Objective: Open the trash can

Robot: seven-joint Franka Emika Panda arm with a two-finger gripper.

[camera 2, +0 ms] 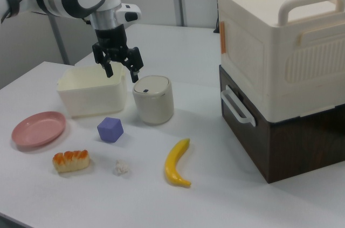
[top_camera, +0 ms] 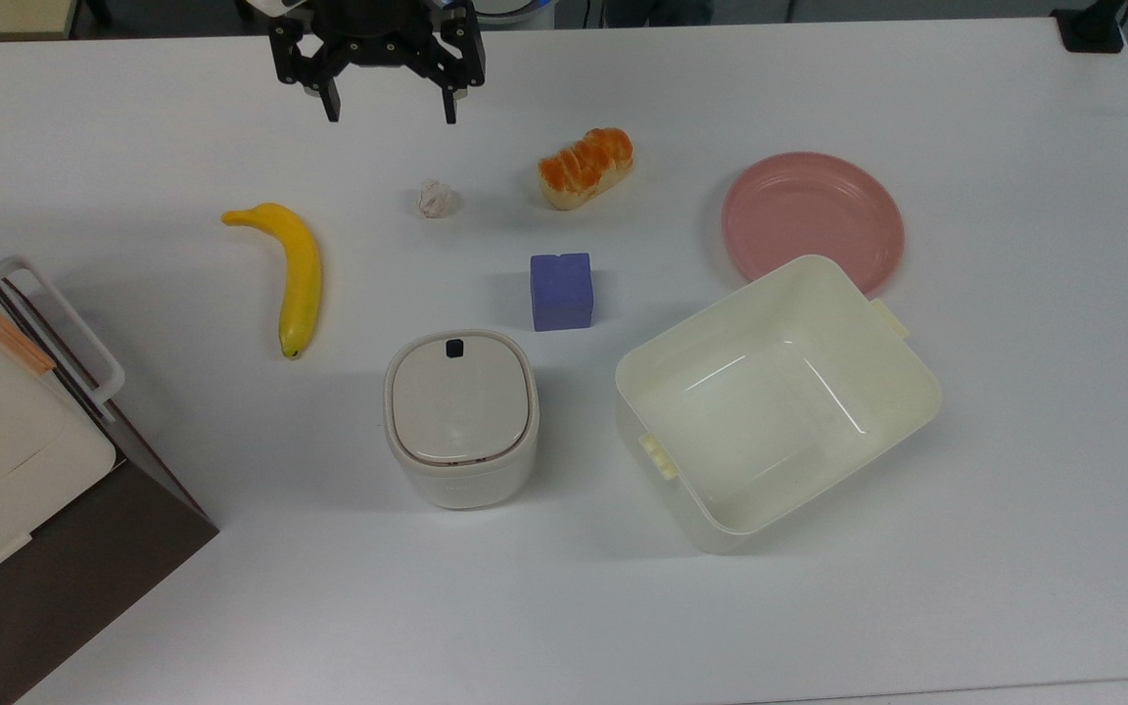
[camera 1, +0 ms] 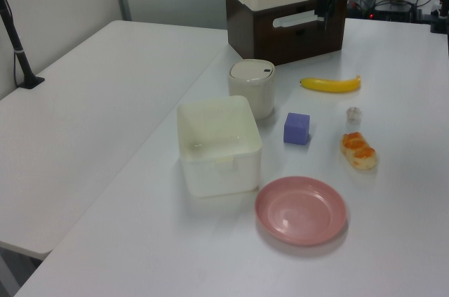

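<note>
The trash can [top_camera: 461, 416] is a small cream-white bin standing near the middle of the table, its flat beige lid lying shut. A small black button [top_camera: 454, 347] sits at the lid's far edge in the top view. The same trash can [camera 1: 252, 86] stands in front of the brown appliance in the left view and shows as a rounded bin [camera 2: 153, 98] in the right view. My gripper [top_camera: 391, 113] hangs open and empty at the top view's upper edge, well away from the bin. In the right view the gripper [camera 2: 121, 73] hovers in the air up and left of the lid.
A banana [top_camera: 295, 274], a crumpled paper ball [top_camera: 437, 199], a bread piece [top_camera: 586, 167] and a blue cube [top_camera: 561, 291] lie between gripper and bin. A lidless cream tub [top_camera: 902, 392] and pink plate [top_camera: 812, 217] are at the top view's right. A white and brown appliance [top_camera: 25, 460] fills its left edge.
</note>
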